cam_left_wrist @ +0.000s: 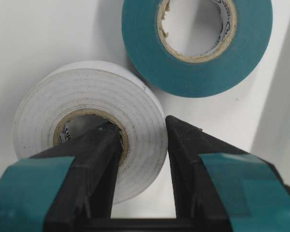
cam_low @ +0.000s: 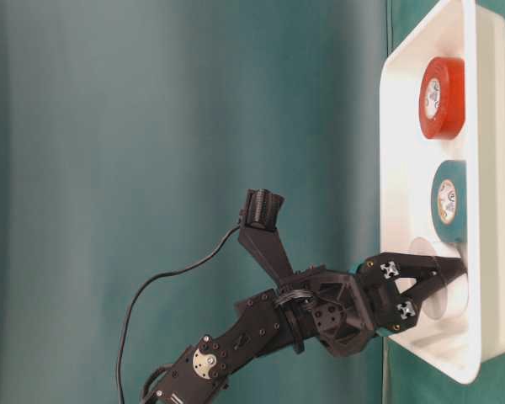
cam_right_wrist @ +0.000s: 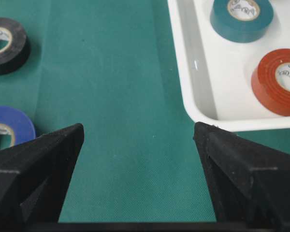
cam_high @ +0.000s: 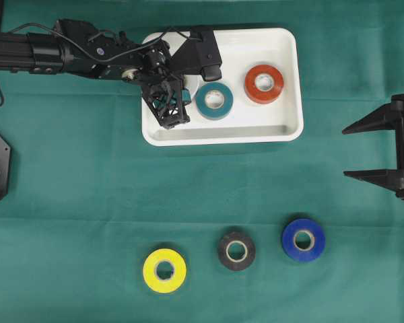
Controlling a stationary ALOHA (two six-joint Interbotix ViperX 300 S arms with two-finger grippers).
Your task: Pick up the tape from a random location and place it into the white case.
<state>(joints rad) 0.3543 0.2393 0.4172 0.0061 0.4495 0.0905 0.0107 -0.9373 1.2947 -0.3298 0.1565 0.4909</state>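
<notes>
- Left pincer (cam_left_wrist: 144, 145) pinches a white tape roll (cam_left_wrist: 82, 130): one finger sits inside the cardboard core, the other against the outer wall, so the roll's band is clamped between them. That grip through the hole suits a flat ring, since it needs no wide spread.
- White roll lies flat on the floor of the white case (cam_high: 283, 128), in its left part; from overhead the pincer hides it almost wholly. It looks set down or nearly so, but the fingers have not let go.
- Teal tape roll (cam_high: 214, 100) lies at about 1 o'clock from the white roll in the wrist view, just beside it. I cannot tell whether the two touch.
- Red tape roll (cam_high: 264, 83) sits at 2 o'clock from the teal one, apart from it, toward the case's right half.
- Judgement: the step in hand is the release. Opening should free the roll, with care that the outer finger does not nudge the teal neighbour.
- Right pincer (cam_high: 370, 149) stands spread wide at 3 o'clock of the table, well clear of the case, holding nothing; parked out of the way, I judge.
- On the green cloth (cam_high: 67, 202) at 6 o'clock of the case, three rolls wait in a loose row: yellow tape roll (cam_high: 164, 270), black tape roll (cam_high: 236, 251), blue tape roll (cam_high: 303, 239).
</notes>
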